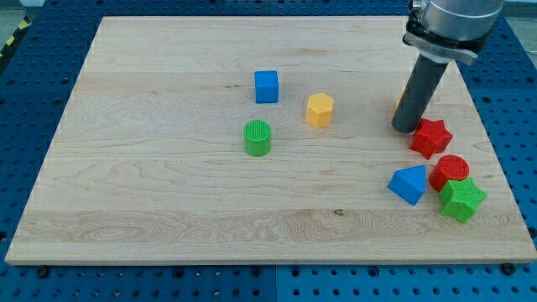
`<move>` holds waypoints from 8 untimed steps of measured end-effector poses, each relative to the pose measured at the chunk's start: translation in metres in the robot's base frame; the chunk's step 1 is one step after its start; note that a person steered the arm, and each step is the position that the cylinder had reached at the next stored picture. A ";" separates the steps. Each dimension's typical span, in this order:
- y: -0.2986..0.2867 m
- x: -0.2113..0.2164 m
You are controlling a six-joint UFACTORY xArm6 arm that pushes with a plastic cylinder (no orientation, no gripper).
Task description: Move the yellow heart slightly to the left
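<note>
My tip (406,128) rests on the board at the view's right. A thin yellow-orange sliver of a block (399,106) shows just at the rod's left edge, mostly hidden behind the rod; its shape cannot be made out. A yellow hexagon block (319,110) sits well to the left of my tip, near the board's middle. A red star (430,137) lies just right of and below my tip, close to it.
A blue cube (266,86) and a green cylinder (258,137) sit left of the yellow hexagon. A red cylinder (450,172), a blue wedge-like block (409,184) and a green star (461,200) cluster at the lower right. The wooden board (168,210) ends near them.
</note>
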State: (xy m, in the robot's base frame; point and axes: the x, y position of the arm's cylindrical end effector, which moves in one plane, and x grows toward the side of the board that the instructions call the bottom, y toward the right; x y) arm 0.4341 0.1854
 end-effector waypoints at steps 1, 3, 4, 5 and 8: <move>0.007 -0.021; 0.071 -0.011; 0.090 -0.031; 0.080 -0.051; 0.018 -0.057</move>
State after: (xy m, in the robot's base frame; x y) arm 0.3770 0.2036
